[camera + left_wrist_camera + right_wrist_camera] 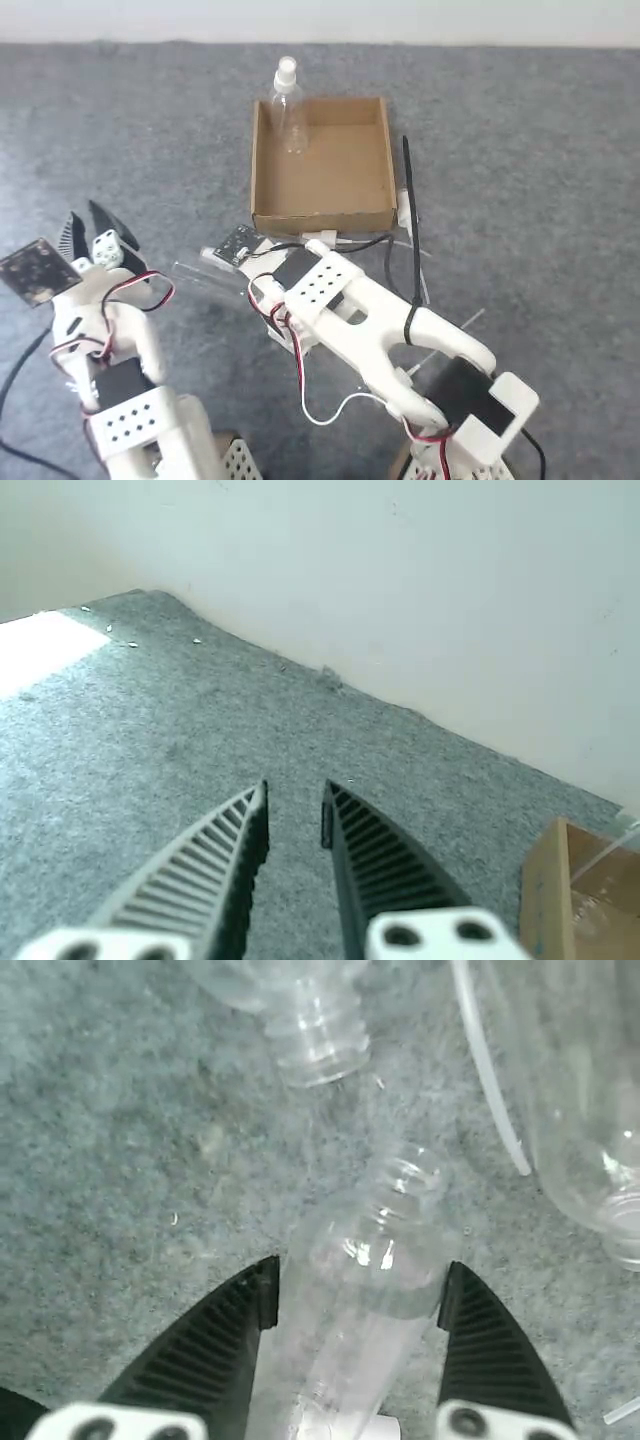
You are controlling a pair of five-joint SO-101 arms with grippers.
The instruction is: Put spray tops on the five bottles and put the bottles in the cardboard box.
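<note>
A clear bottle with a white spray top stands upright in the back left corner of the cardboard box. Just in front of the box my right arm hangs low over uncapped clear bottles on the carpet. My right gripper is part open around one lying bottle, a finger on each side of its body, its open neck pointing away. Off to the left of the box my left gripper is raised, mostly closed and holding nothing.
Two more uncapped bottles lie just beyond the one between my right gripper's fingers, one ahead and one to the side, with a thin white tube between. White spray parts lie by the box's front right corner.
</note>
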